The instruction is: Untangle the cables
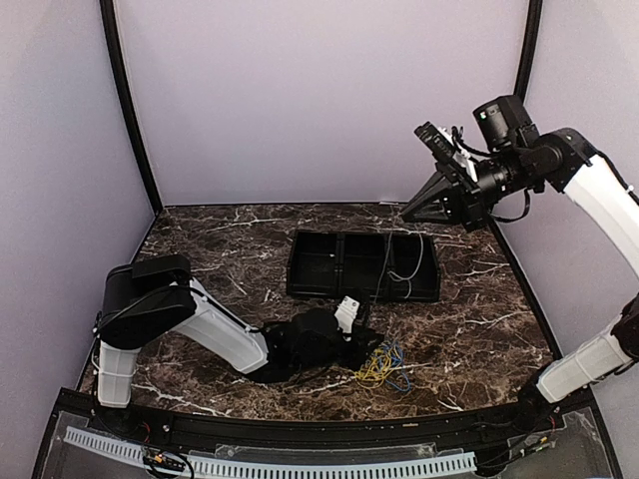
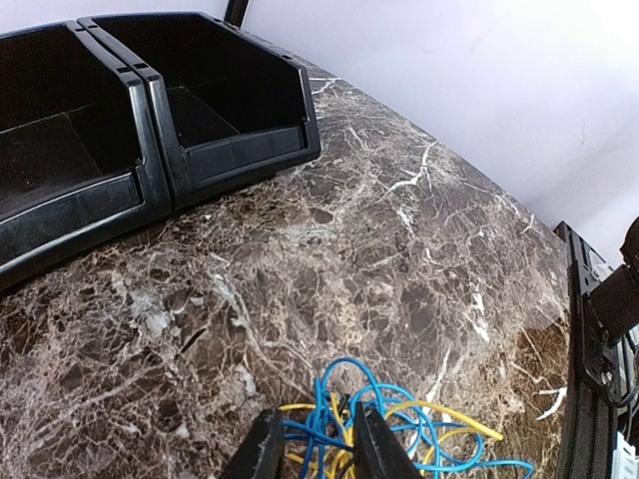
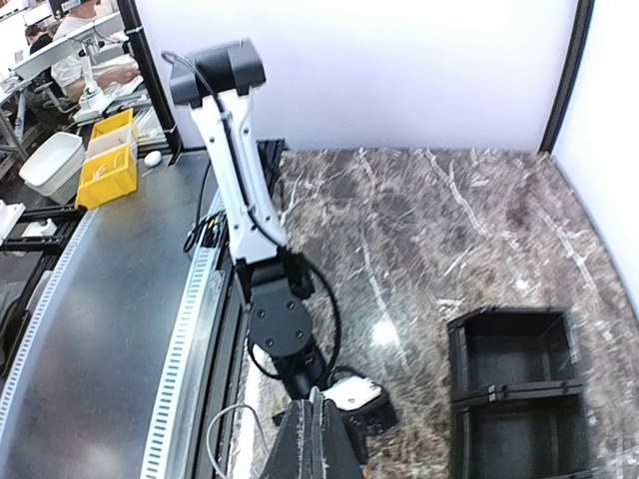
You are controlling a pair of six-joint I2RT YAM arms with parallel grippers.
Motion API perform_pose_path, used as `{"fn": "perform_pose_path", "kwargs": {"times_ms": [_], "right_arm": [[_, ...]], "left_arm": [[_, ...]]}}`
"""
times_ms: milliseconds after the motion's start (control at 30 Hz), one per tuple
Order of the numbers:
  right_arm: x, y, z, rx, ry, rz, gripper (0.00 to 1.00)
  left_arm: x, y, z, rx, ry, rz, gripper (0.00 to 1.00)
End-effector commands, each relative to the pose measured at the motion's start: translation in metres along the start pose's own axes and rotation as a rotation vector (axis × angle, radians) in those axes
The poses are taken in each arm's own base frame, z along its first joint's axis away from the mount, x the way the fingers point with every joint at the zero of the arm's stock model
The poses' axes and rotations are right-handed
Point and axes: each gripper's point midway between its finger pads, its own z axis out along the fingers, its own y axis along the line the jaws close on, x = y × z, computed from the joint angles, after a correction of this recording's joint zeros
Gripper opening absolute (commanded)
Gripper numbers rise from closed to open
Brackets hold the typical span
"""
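A tangle of yellow and blue cables (image 1: 382, 365) lies on the marble near the front. My left gripper (image 1: 361, 351) is low at its left edge. In the left wrist view the open jaws (image 2: 319, 444) straddle several blue and yellow strands (image 2: 399, 419), with a short dark strand among them. My right gripper (image 1: 407, 214) is raised high over the bin's right end. It is shut (image 3: 313, 397) on a thin white cable (image 3: 231, 408). That cable hangs down from its tips toward the tangle.
A black three-compartment bin (image 1: 300, 261) stands mid-table, behind the tangle; it also shows in the wrist views (image 2: 150, 110) (image 3: 509, 384). Purple walls enclose the back and sides. A metal rail (image 1: 270, 464) runs along the near edge.
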Motion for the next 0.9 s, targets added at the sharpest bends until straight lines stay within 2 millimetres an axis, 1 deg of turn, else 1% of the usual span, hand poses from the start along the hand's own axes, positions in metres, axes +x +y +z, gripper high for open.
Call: {"fn": "perform_pose_path", "kwargs": {"times_ms": [0,100,200,300,367,400,467,567,667,700,733,767,800,833,867], "right_arm": [[-0.038,0.005,-0.031,0.064,-0.071,-0.077,0.00],[-0.057,0.003,-0.058,0.106,-0.131,-0.108,0.00],[-0.083,0.009,-0.086,0.140,-0.206,-0.162,0.00],[-0.109,0.018,-0.112,0.171,-0.275,-0.221,0.00],[-0.122,0.022,-0.126,0.201,-0.304,-0.255,0.00],[-0.125,0.022,-0.130,0.211,-0.312,-0.263,0.00],[-0.124,0.016,-0.132,0.235,-0.326,-0.258,0.00],[-0.115,0.000,-0.134,0.309,-0.345,-0.244,0.00],[-0.101,-0.024,-0.136,0.392,-0.331,-0.196,0.00],[-0.096,-0.031,-0.136,0.416,-0.323,-0.179,0.00],[-0.092,-0.037,-0.136,0.436,-0.318,-0.172,0.00],[-0.087,-0.043,-0.135,0.453,-0.311,-0.157,0.00],[-0.082,-0.048,-0.134,0.465,-0.305,-0.147,0.00],[-0.077,-0.052,-0.134,0.474,-0.300,-0.135,0.00],[-0.072,-0.058,-0.133,0.485,-0.293,-0.120,0.00]], "left_arm": [[0.014,0.004,-0.002,-0.003,0.015,-0.009,0.25],[0.017,0.004,-0.004,0.002,0.022,-0.018,0.25],[0.020,0.002,-0.004,0.014,0.033,-0.024,0.26],[0.023,0.002,-0.005,0.020,0.047,-0.027,0.26],[0.025,0.003,-0.006,0.018,0.049,-0.028,0.27],[0.024,0.003,-0.006,0.018,0.048,-0.029,0.27],[0.022,0.003,-0.008,0.019,0.038,-0.034,0.29],[0.013,-0.001,-0.014,0.035,0.009,-0.047,0.33],[0.006,-0.004,-0.020,0.050,-0.005,-0.060,0.38],[-0.002,-0.009,-0.023,0.065,-0.017,-0.066,0.40],[-0.003,-0.010,-0.026,0.072,-0.017,-0.067,0.43],[-0.011,-0.015,-0.029,0.093,-0.027,-0.069,0.45],[-0.017,-0.020,-0.034,0.108,-0.036,-0.065,0.48],[-0.019,-0.024,-0.036,0.128,-0.035,-0.060,0.50],[-0.027,-0.032,-0.043,0.167,-0.053,-0.048,0.55]]}}
